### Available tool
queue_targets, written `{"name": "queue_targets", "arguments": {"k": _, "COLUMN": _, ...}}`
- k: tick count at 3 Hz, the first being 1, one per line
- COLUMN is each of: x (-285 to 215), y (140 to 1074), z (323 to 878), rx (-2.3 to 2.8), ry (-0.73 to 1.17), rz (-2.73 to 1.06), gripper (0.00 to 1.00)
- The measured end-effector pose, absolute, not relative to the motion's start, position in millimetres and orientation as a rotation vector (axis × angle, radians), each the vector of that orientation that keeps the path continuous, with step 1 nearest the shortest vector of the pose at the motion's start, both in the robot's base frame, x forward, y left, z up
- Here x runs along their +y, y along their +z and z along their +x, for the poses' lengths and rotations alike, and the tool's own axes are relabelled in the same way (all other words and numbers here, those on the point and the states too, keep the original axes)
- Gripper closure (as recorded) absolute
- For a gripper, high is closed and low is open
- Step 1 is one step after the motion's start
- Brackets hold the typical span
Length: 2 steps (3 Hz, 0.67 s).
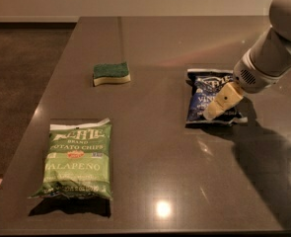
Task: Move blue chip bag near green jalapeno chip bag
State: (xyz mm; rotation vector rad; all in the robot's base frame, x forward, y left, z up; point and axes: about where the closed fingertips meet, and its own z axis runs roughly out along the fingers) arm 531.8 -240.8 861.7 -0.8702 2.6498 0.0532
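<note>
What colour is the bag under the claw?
The small crinkly foil chip bag is dark navy blue with white lettering; the claw is over it. Camera view.

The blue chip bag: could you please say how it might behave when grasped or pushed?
The blue chip bag looks crinkled, so it is probably light and would deform under the gripper, which hangs over it. Lying flat on the glossy table, it would likely slide, not roll.
</note>
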Motion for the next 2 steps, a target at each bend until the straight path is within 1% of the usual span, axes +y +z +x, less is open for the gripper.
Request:
{"name": "queue_targets", "arguments": {"k": 1, "x": -233.5, "y": 856.6, "z": 542.1, "rx": 2.660, "ry": 0.075, "rz": -0.858, "gripper": 0.18}}
{"name": "queue_targets", "arguments": {"k": 2, "x": -226.3, "y": 859.0, "z": 543.3, "rx": 2.658, "ry": 0.086, "rz": -0.865, "gripper": 0.49}}
